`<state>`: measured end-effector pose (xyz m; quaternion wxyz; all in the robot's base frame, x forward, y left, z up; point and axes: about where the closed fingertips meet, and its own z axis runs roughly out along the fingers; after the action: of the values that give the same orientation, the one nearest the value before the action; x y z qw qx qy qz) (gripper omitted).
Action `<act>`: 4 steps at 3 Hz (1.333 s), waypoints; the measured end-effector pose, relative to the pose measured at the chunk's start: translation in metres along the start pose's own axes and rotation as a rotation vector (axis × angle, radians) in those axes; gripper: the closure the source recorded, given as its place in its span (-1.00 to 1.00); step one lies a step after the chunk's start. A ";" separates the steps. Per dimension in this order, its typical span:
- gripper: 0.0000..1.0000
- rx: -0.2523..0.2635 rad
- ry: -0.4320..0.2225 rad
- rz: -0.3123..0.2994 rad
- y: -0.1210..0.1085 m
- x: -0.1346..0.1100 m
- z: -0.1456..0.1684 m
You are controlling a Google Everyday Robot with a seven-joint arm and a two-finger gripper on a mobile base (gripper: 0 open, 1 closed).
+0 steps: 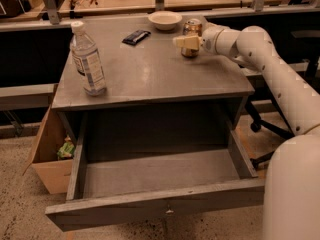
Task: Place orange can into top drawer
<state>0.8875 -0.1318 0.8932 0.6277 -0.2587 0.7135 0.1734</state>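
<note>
The orange can (192, 27) is seen upright at the far right of the grey worktop (150, 79), the gripper (186, 41) placed against it; its hold cannot be told. The top drawer (155, 206) is shown open below.

The gripper (184, 41) hangs over the grey table (150, 79), crossing the front of the orange can (192, 29). A white bowl (165, 20) sits just beyond it. The water bottle (88, 64) stands well to its left, and the open top drawer (150, 206) lies below.
</note>
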 end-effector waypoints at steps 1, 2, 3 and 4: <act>0.00 -0.071 0.010 -0.013 0.004 -0.015 -0.007; 0.46 -0.160 0.035 -0.031 0.020 -0.035 -0.033; 0.91 -0.256 0.009 0.000 0.044 -0.048 -0.066; 1.00 -0.277 0.007 0.013 0.053 -0.045 -0.064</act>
<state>0.8081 -0.1192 0.9428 0.5824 -0.3387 0.6866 0.2733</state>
